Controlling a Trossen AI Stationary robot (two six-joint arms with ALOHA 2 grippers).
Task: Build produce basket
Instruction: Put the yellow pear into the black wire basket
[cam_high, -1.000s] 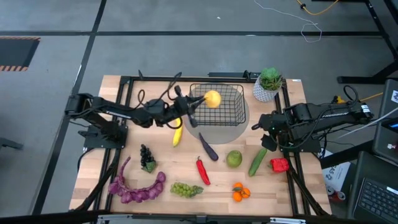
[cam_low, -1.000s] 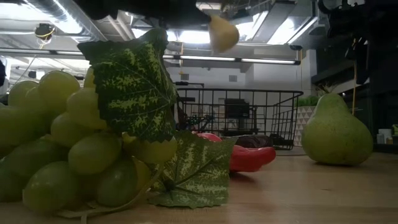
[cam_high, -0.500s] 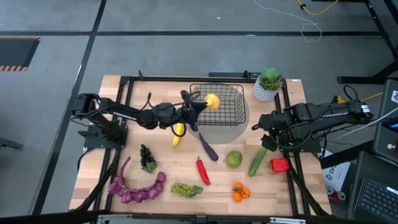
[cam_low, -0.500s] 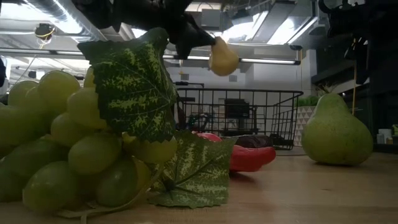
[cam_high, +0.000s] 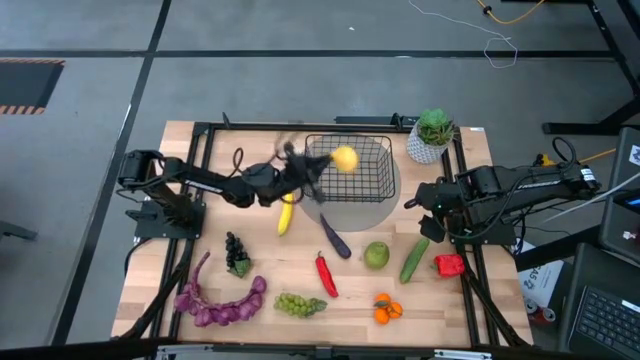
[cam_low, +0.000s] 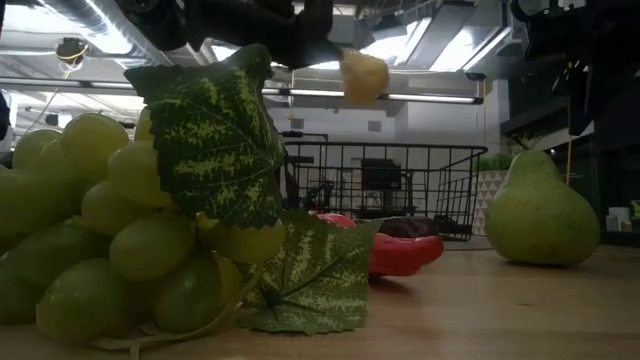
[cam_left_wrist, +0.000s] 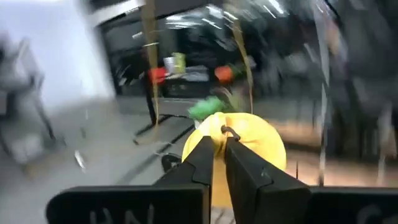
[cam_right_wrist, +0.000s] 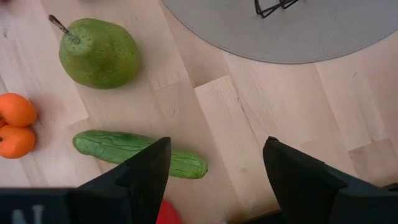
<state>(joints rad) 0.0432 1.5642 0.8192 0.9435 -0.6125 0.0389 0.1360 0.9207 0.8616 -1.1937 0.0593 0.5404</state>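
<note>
While the left gripper pinches the stem of a yellow pear and holds it up over the basket, the sound way to finish, as I judge it, is to lower the fruit well inside the mesh before letting go, since a rounded, smooth toy fruit dropped from height may bounce or roll against the flared sides. In the left wrist view the two dark fingers are pressed together on the thin stem, with the waxy yellow body hanging beyond them. The basket is black open-grid wire, rectangular, at about 12 o'clock on the table, resting partly on a flat grey round mat. The right gripper waits at roughly 3 o'clock with its fingers spread and empty, above a bumpy green cucumber and near a speckled green pear. Glossy green grapes with a veined leaf lie at 6 o'clock; a slim banana lies beside the mat.
</note>
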